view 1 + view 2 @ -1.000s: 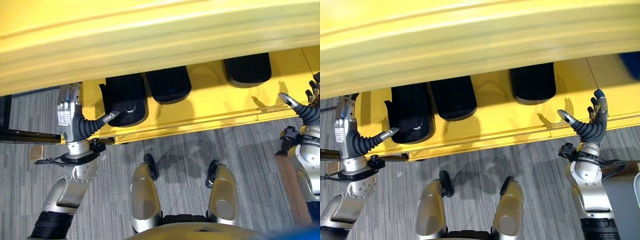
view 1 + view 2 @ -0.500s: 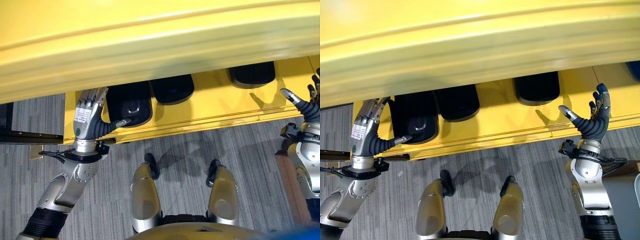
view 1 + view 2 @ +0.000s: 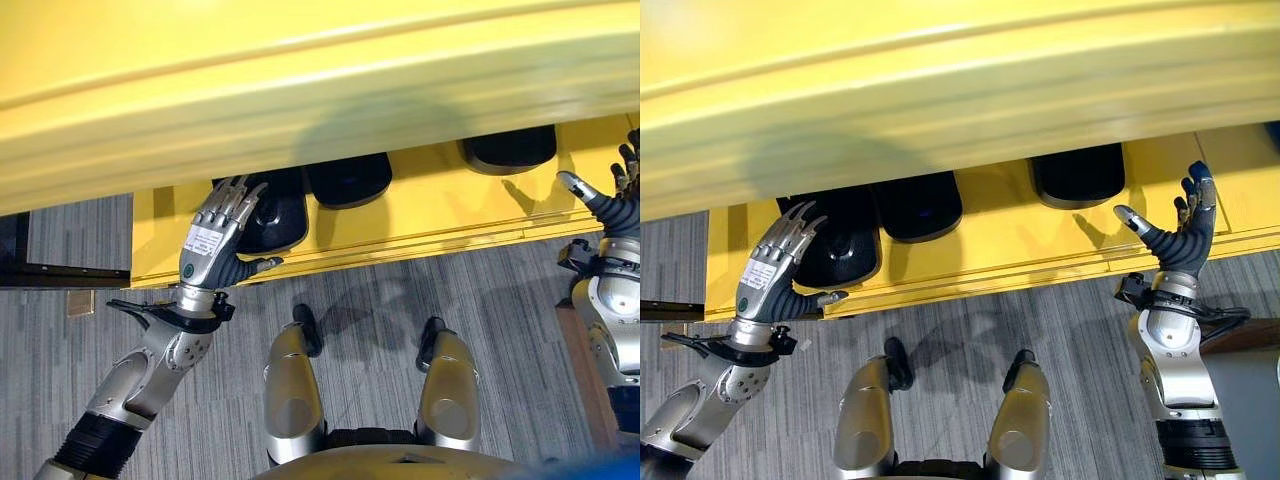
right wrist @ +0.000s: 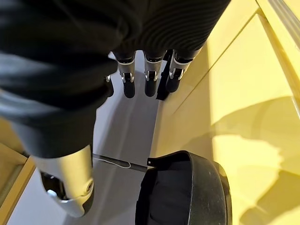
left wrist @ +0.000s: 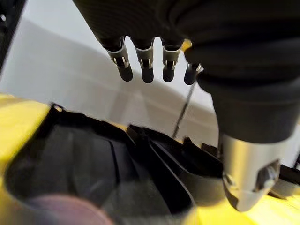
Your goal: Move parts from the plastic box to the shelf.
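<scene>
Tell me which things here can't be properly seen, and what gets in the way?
- Black parts on the lower yellow shelf: their far ends are hidden under the upper yellow shelf in the eye views.
- Leftmost black part: partly covered by the left robot hand.
- Right robot hand: cut off by the left eye view's edge.

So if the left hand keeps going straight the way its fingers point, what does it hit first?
Most likely the pale grey panel behind the black parts: the left hand has open fingers aimed at it from the shelf's front edge, though depth is hard to judge.
</scene>
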Controlling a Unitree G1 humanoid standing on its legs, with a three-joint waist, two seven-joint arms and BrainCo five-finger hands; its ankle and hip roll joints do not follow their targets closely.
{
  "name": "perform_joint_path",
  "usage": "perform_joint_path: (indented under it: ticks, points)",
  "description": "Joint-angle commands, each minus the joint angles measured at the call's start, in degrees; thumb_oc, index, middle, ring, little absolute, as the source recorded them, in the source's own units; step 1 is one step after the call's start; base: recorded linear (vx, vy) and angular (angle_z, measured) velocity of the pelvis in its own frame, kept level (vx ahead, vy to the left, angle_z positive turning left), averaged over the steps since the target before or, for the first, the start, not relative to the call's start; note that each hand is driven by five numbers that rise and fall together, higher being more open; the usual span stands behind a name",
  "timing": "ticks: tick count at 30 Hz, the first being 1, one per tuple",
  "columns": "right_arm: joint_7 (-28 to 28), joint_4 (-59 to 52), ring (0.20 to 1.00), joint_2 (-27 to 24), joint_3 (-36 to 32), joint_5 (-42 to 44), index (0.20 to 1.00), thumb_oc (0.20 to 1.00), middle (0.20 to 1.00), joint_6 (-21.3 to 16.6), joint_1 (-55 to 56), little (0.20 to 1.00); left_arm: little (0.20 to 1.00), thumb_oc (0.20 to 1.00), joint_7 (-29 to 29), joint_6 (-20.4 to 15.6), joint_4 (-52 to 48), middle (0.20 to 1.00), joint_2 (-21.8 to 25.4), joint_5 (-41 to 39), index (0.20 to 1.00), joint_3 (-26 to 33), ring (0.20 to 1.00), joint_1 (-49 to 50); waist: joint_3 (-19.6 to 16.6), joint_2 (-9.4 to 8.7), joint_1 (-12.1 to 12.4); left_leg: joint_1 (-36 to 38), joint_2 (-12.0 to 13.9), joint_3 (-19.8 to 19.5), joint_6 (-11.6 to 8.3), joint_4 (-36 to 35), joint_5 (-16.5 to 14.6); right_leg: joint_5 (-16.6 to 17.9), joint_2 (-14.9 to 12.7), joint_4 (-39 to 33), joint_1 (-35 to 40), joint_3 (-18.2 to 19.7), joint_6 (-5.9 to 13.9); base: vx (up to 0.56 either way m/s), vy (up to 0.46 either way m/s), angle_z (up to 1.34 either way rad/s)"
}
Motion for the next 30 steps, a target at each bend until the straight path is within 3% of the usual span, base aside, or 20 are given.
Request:
perform_joint_path:
  ticks: [1, 2, 5, 11, 14, 19, 22, 24, 25, 26, 27, 30]
  points:
    - [-0.40, 1.30, 1.000, -1.61, -1.35, 0.78, 1.000, 1.000, 1.000, -3.31, -3.54, 1.000, 1.000, 1.000, -2.76, 2.19, -1.61, 1.000, 3.02, -0.43, 1.000, -0.10, 1.000, -0.19, -0.64, -1.29, -0.28, 4.26, -2.89, 3.09, 4.79, 0.34, -5.06, 0.87, 1.46, 1.83, 0.93, -3.83, -1.94, 0.04, -0.022, 0.00]
    - [-0.23, 1.52, 1.000, -1.80, -1.08, 0.95, 1.000, 1.000, 1.000, -2.89, -4.00, 1.000, 1.000, 1.000, -3.03, 4.96, -0.70, 1.000, 2.90, -1.93, 1.000, -1.27, 1.000, -0.53, -0.62, -1.35, -0.27, 4.28, -2.75, 3.14, 4.75, 0.30, -4.95, 0.85, 1.57, 1.86, 0.97, -3.83, -1.94, 0.04, -0.020, 0.00]
    - [-0.39, 1.64, 1.000, -1.98, -0.94, 1.45, 1.000, 1.000, 1.000, -2.18, -4.65, 1.000, 1.000, 1.000, -3.42, 8.94, 1.22, 1.000, 2.63, -4.08, 1.000, -2.88, 1.000, -1.16, -0.41, -1.52, -0.25, 4.23, -2.61, 2.90, 4.65, 0.33, -4.82, 0.78, 1.82, 2.02, 0.96, -3.72, -1.98, 0.01, -0.008, 0.00]
    - [-0.19, 2.33, 1.000, -1.36, -1.00, 1.70, 1.000, 1.000, 1.000, -2.14, -5.09, 1.000, 1.000, 1.000, -3.69, 13.45, 5.34, 1.000, 0.85, -4.49, 1.000, -6.19, 1.000, -2.75, -0.18, -1.91, -0.37, 4.08, -2.33, 2.65, 4.72, 0.38, -4.70, 0.62, 2.17, 2.42, 0.80, -3.44, -2.14, 0.00, 0.000, 0.00]
    - [-0.71, 2.33, 1.000, -1.11, -1.34, 1.50, 1.000, 1.000, 1.000, -0.96, -5.76, 1.000, 1.000, 1.000, 0.95, 19.11, 10.82, 1.000, -1.65, -10.12, 1.000, -7.63, 1.000, -3.01, -0.04, -2.31, -0.10, 4.20, -1.91, 2.48, 4.63, 0.50, -4.67, 0.40, 2.46, 2.61, 1.06, -3.44, -2.34, 0.05, -0.036, -0.01]
    - [-1.39, 1.98, 1.000, -0.41, -1.97, 1.30, 1.000, 1.000, 1.000, -0.44, -5.25, 1.000, 1.000, 1.000, 3.25, 21.67, 14.86, 1.000, -3.91, -10.21, 1.000, -7.28, 1.000, -2.58, -0.02, -2.61, 0.08, 4.13, -1.88, 2.05, 4.62, 1.01, -4.87, 0.30, 2.63, 2.88, 1.22, -3.28, -2.56, 0.02, -0.011, 0.00]
    - [-1.35, 1.88, 1.000, -0.30, -2.02, 1.23, 1.000, 1.000, 1.000, 0.05, -5.18, 1.000, 1.000, 1.000, 3.98, 20.96, 16.82, 1.000, -4.53, -9.32, 1.000, -7.47, 1.000, -3.19, -0.02, -2.84, -0.03, 4.39, -1.78, 1.97, 4.68, 1.28, -5.09, 0.13, 2.69, 3.19, 1.48, -3.11, -2.57, 0.04, -0.004, 0.01]
    - [-1.27, 1.80, 1.000, -0.14, -2.00, 1.31, 1.000, 1.000, 1.000, 0.00, -4.74, 1.000, 1.000, 1.000, 3.23, 20.81, 17.40, 1.000, -5.14, -8.33, 1.000, -7.99, 1.000, -4.28, -0.01, -3.04, -0.24, 4.41, -1.69, 1.92, 4.94, 1.71, -5.37, 0.05, 2.80, 3.47, 1.58, -2.82, -2.62, 0.06, -0.001, 0.01]
    - [-0.91, 2.02, 1.000, 0.15, -1.76, 1.30, 1.000, 1.000, 1.000, -0.08, -4.56, 1.000, 1.000, 1.000, 1.25, 22.56, 17.84, 1.000, -5.72, -7.32, 1.000, -9.05, 1.000, -5.56, -0.06, -3.36, -0.54, 4.56, -1.56, 1.93, 5.24, 2.09, -5.65, 0.13, 2.89, 3.84, 1.63, -2.64, -2.47, 0.09, -0.009, 0.00]
    - [-0.62, 2.20, 1.000, 0.20, -1.47, 1.53, 1.000, 1.000, 1.000, -0.06, -4.68, 1.000, 0.291, 0.291, 0.37, 23.88, 18.93, 0.291, -6.16, -7.13, 0.291, -9.96, 0.291, -6.50, -0.08, -3.59, -0.72, 4.60, -1.33, 1.97, 5.29, 2.45, -5.82, 0.09, 3.01, 4.11, 1.68, -2.50, -2.45, 0.09, -0.013, -0.01]
    - [-0.55, 2.24, 1.000, 0.21, -1.29, 1.49, 1.000, 1.000, 1.000, 0.06, -4.80, 1.000, 0.200, 0.200, 0.73, 24.12, 19.57, 0.200, -6.39, -7.07, 0.200, -10.32, 0.200, -6.79, -0.09, -3.69, -0.80, 4.62, -1.23, 2.01, 5.31, 2.63, -5.89, 0.07, 3.05, 4.25, 1.68, -2.43, -2.44, 0.06, -0.007, 0.00]
    - [-0.41, 2.30, 1.000, 0.31, -0.85, 1.41, 1.000, 1.000, 1.000, 0.20, -4.89, 1.000, 0.200, 0.200, 1.77, 25.06, 20.94, 0.200, -6.84, -8.17, 0.200, -10.74, 0.200, -7.63, -0.08, -3.85, -1.02, 4.69, -1.07, 2.09, 5.43, 3.04, -6.09, -0.04, 3.23, 4.56, 1.73, -2.21, -2.48, 0.04, 0.001, 0.00]
